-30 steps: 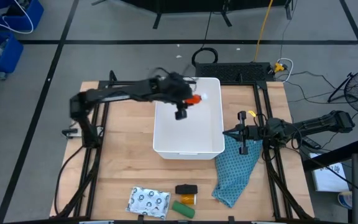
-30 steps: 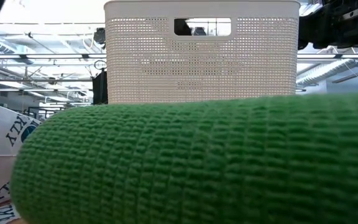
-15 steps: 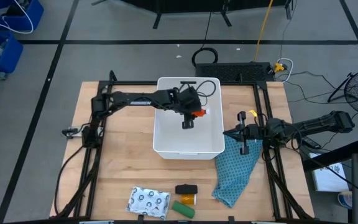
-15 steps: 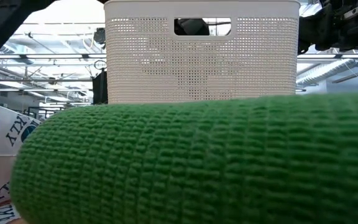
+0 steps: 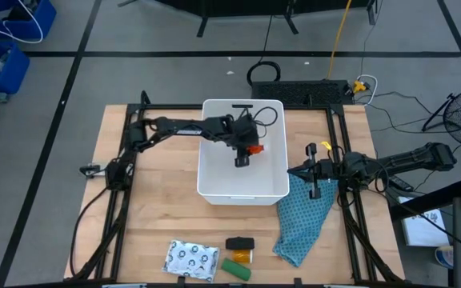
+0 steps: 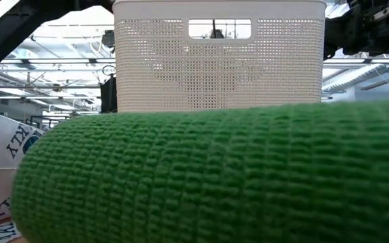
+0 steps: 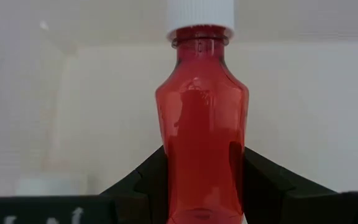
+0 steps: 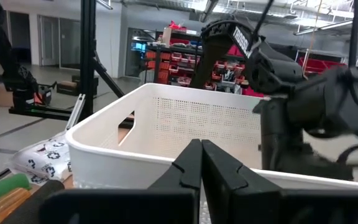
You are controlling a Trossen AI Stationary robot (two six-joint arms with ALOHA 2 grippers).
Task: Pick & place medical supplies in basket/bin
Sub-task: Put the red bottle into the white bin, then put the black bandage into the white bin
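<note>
My left gripper reaches down inside the white basket and is shut on the red bottle, which has a white cap. Near the table's front edge lie the silvery packet, the black block, the orange vial and the green block. The green block fills the foreground of the low view. My right gripper waits shut just right of the basket. My left gripper pinches the red bottle's lower body between its two fingers, one on each side. The fingers slant down from the table's left into the basket. The bottle points on past the fingertips, cap foremost. Whether it touches the basket floor I cannot tell.
A teal patterned cloth lies at the basket's near right corner, under my right arm. Dark frame rails run along both table sides. Bare wood lies between the basket and the items at the front edge.
My left gripper has sunk into the basket with the red bottle and gone slightly toward the near edge, tipping further downward. The bottle stays in its hold. The dark shape seen through the basket's handle slot in the low view is gone.
</note>
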